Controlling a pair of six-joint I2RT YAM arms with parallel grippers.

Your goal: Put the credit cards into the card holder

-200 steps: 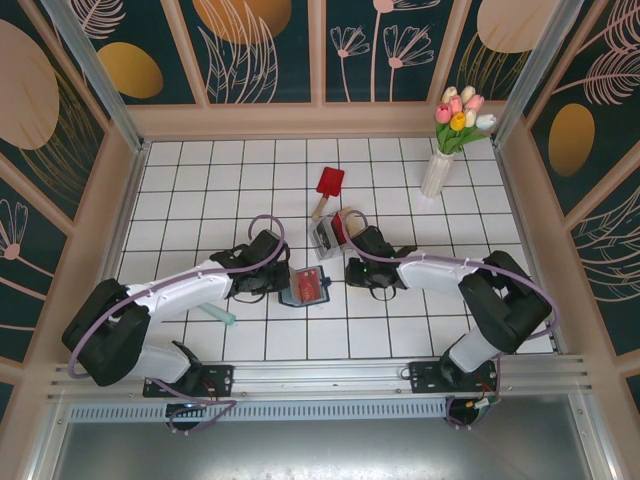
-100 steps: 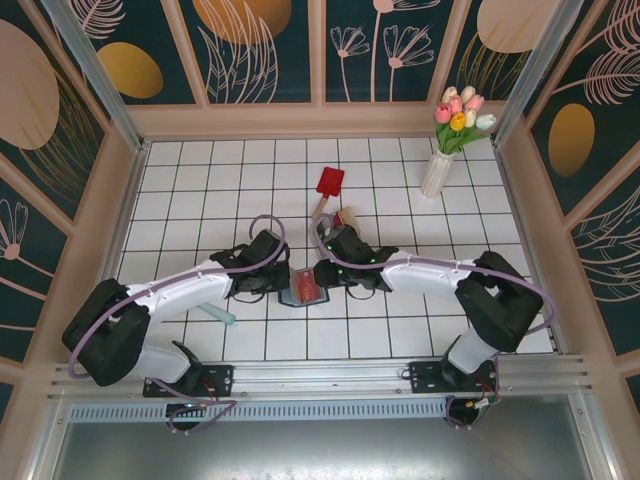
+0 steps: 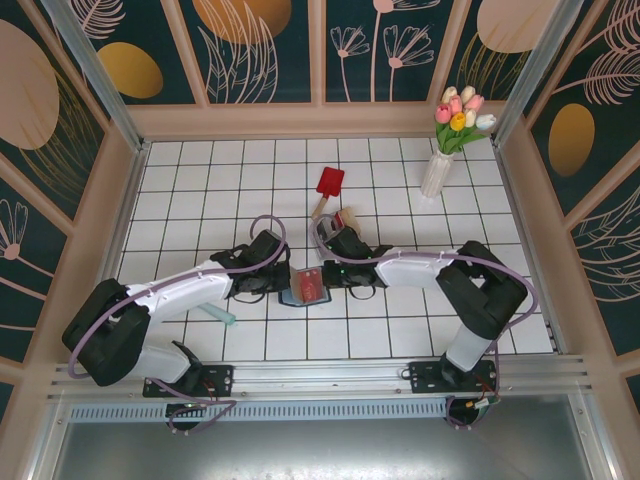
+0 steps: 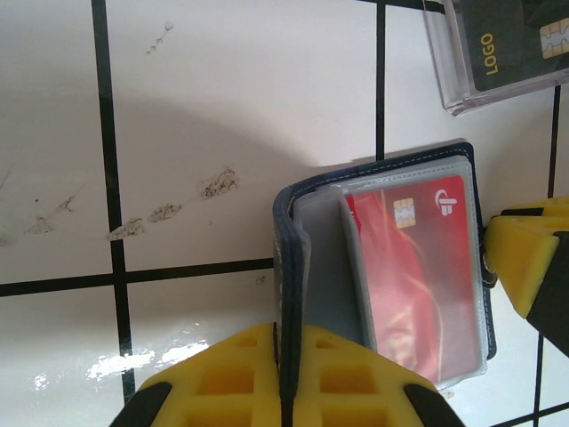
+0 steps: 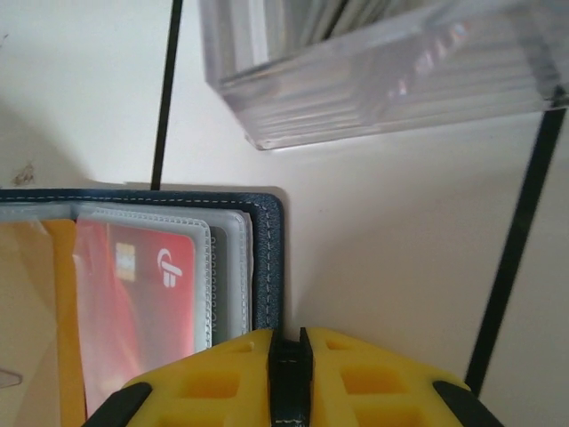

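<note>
The navy card holder (image 4: 322, 258) lies open on the tiles between both grippers, also seen from above as the card holder (image 3: 305, 287). A red credit card (image 4: 418, 267) sits in its clear sleeve, and an orange card (image 5: 36, 311) shows further left. My left gripper (image 4: 289, 334) is shut on the holder's left flap. My right gripper (image 5: 286, 338) is part open around a navy edge or tab at the right side of the card holder (image 5: 267, 258), beside the red card (image 5: 133, 285). A black card (image 4: 520, 40) lies in the clear box.
The clear plastic box (image 5: 382, 71) stands just beyond the holder, close to my right arm. A red spatula (image 3: 329, 182) lies behind it. A vase of tulips (image 3: 438, 170) stands at the back right. A pale green stick (image 3: 222, 316) lies near my left arm.
My right gripper moved left from beside the clear box to the holder's right edge and is still part open around it. The left gripper and the holder stayed put.
</note>
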